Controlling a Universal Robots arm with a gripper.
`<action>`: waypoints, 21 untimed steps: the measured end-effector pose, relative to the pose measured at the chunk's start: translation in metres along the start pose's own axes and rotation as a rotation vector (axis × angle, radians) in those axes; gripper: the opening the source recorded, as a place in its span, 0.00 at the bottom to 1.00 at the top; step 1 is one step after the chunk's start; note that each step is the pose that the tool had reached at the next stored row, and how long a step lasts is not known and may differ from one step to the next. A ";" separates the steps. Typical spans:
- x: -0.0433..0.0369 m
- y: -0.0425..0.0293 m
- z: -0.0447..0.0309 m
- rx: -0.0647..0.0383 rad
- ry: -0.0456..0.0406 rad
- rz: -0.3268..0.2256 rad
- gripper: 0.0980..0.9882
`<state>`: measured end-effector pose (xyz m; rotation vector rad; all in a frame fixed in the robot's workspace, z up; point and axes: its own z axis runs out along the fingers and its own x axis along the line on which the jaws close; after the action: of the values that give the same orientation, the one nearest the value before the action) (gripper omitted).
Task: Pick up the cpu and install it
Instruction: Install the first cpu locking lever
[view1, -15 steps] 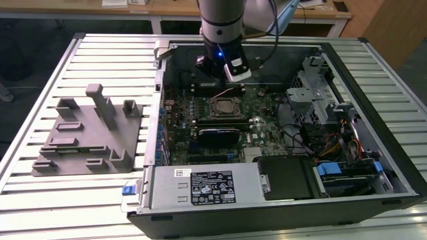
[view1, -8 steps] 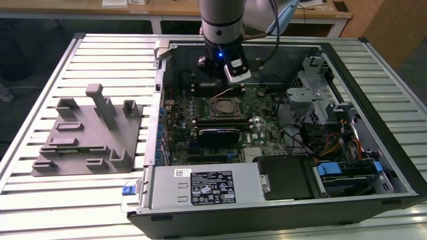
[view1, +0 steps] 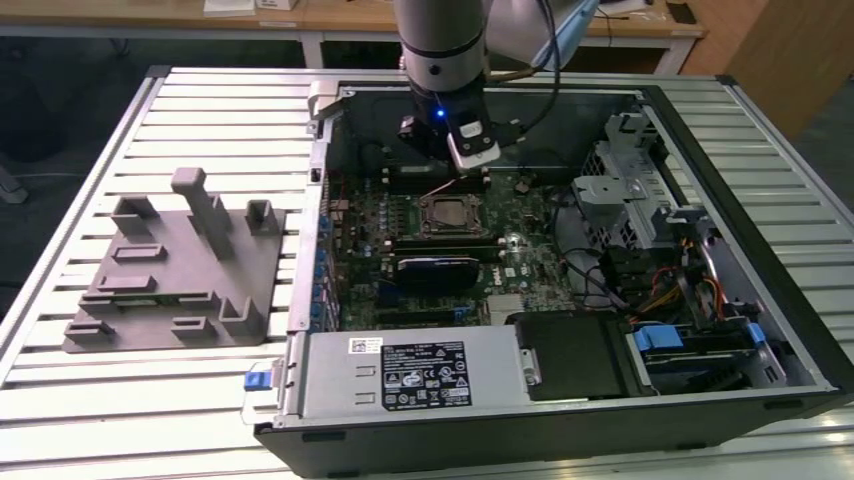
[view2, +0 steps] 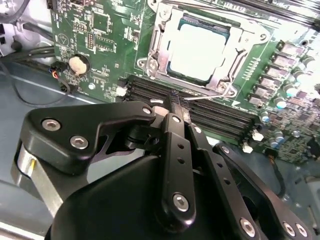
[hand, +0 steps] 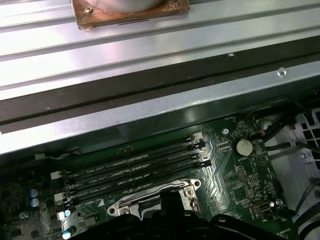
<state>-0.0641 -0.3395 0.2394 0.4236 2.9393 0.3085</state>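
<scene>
The cpu (view2: 196, 51), a flat square chip with a pale silver top, lies in the motherboard socket (view2: 156, 48) inside the open computer case, framed by the metal load plate; it also shows in the exterior view (view1: 447, 212). My gripper (view2: 172, 101) hangs just past the socket's edge, over the memory slots (view2: 210, 111), with its black fingers drawn together and shut. The thin wire socket lever (view2: 207, 94) ends right beside the fingertips; contact is unclear. In the exterior view my gripper (view1: 463, 168) hangs above the far side of the socket.
A grey plastic fixture (view1: 174, 265) stands on the slatted table at the exterior view's left. Inside the case are a black heatsink block (view1: 434, 268), a power supply (view1: 400, 375), a drive cage (view1: 641, 190) and loose cables (view1: 667, 295). The case wall (hand: 150, 117) runs close behind the memory slots.
</scene>
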 end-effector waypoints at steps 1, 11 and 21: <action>0.0001 -0.0003 0.0012 0.000 -0.0030 0.002 0.01; 0.0016 -0.0024 0.0103 -0.006 -0.0331 0.010 0.01; 0.0053 -0.0006 0.0180 -0.006 -0.0345 0.010 0.01</action>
<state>-0.0660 -0.3353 0.2212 0.4381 2.9029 0.3081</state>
